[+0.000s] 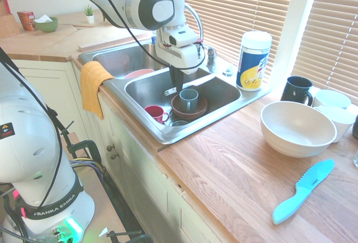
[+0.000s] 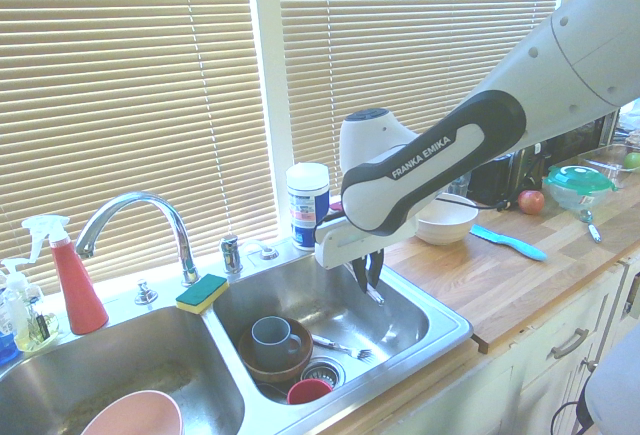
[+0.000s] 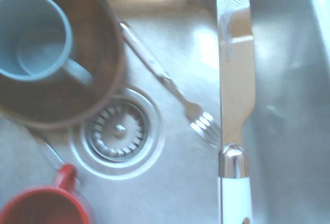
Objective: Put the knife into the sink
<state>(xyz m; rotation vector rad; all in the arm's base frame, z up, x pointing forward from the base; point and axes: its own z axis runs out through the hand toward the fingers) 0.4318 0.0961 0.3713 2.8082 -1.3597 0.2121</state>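
Steel knife [image 3: 234, 80] clamped in shut jaws above sink [image 1: 162, 134], fork [image 3: 170, 87] clear from wrist

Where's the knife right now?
The knife hangs from the shut gripper above the sink's basin with the dishes, beside the brown bowl and fork.

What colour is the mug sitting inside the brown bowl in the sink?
Grey-blue mug, clearest in the wrist view.

Two knives [image 1: 304, 191], at least four bowls [image 1: 297, 127], one fork [image 3: 170, 87]
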